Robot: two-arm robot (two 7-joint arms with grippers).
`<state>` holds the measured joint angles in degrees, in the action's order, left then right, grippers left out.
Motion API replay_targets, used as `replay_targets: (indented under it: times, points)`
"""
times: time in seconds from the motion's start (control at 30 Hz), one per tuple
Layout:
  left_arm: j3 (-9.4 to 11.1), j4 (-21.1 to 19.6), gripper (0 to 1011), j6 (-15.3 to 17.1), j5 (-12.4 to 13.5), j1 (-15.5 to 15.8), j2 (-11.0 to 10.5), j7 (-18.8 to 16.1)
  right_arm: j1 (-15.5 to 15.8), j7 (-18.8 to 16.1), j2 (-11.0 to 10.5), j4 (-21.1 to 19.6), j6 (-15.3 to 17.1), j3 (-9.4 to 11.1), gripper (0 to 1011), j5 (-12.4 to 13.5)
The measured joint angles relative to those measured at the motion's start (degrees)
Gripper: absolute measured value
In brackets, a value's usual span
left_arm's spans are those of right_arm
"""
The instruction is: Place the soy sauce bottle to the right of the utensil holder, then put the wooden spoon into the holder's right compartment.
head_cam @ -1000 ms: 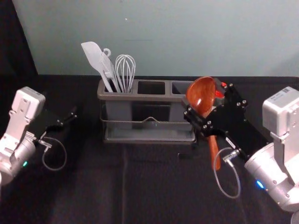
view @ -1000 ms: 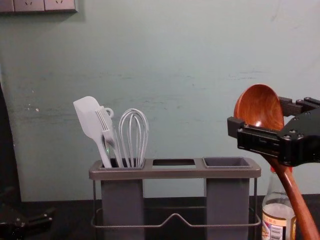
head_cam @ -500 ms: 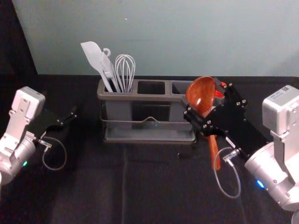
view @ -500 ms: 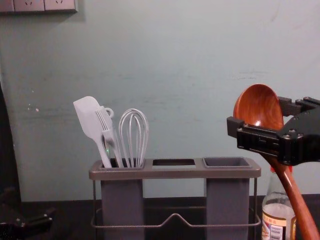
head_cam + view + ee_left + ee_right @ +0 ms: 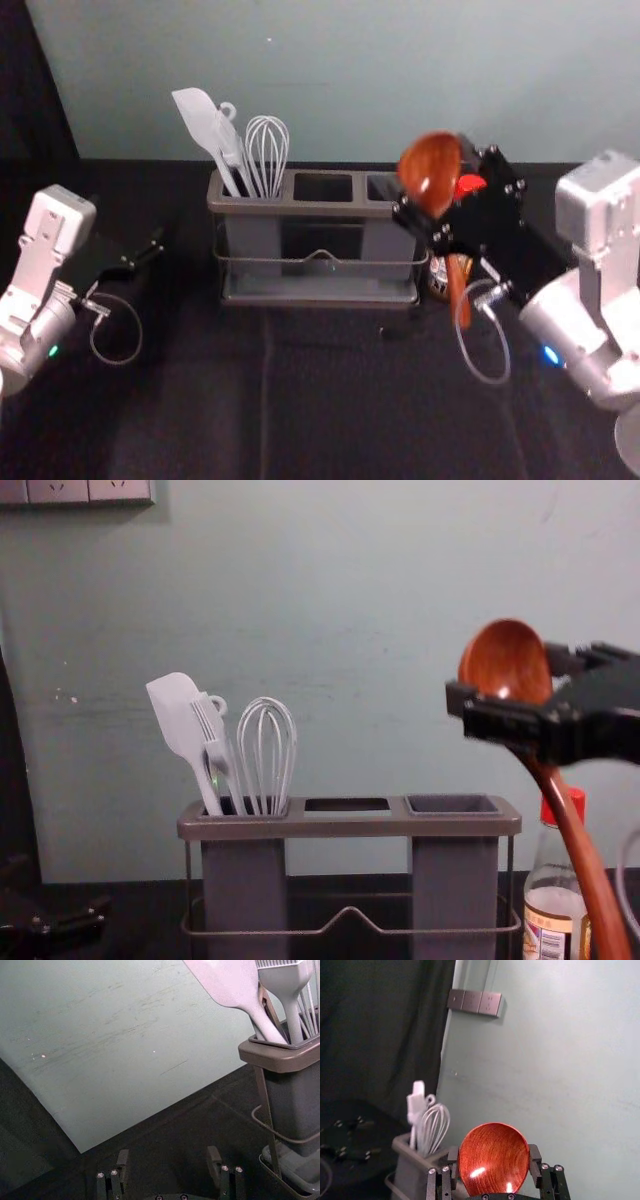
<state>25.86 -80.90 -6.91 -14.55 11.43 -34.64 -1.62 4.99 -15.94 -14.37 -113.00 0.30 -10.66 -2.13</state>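
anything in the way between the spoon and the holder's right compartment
Only the holder's rim, it seems: the wooden spoon hangs from the right claw with its handle end lower than that, so it likely needs lifting over. Nothing else visible stands between; the soy sauce bottle is behind the handle, right of the holder.

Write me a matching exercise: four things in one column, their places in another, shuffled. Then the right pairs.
1. Spoon
2. Bottle
3. Whisk
4. Left gripper

A. In the left compartment of the holder
B. Upright, to the right of the holder
C. Fingers apart, to the left of the holder
D. Between the fingers of the right gripper

Pairs: 1-D, 2-B, 3-A, 4-C.
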Motion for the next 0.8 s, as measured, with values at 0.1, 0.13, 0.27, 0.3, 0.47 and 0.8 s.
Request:
replay_targets:
  times: [0.1,0.13,0.27,0.3,0.47,0.8]
  points:
    - [0.0,0.0,1000,0.0,0.0,0.0,0.0,0.0,-2.6,-0.3,-0.1,1.5,-0.1,-0.3,838,0.5]
    - [0.0,0.0,1000,0.0,0.0,0.0,0.0,0.0,-4.3,-0.7,-0.1,2.3,-0.1,-0.6,838,0.8]
    - [0.0,0.0,1000,0.0,0.0,0.0,0.0,0.0,-8.6,-1.7,-0.3,4.8,-0.4,-1.4,838,1.4]
    - [0.0,0.0,1000,0.0,0.0,0.0,0.0,0.0,-10.3,-2.0,-0.4,5.7,-0.6,-1.8,838,1.7]
    - [0.0,0.0,1000,0.0,0.0,0.0,0.0,0.0,-14.6,-2.8,-0.4,8.5,-2.1,-2.6,838,2.5]
    - [0.0,0.0,1000,0.0,0.0,0.0,0.0,0.0,-23.3,-5.7,-0.3,17.7,-8.4,-3.9,838,6.4]
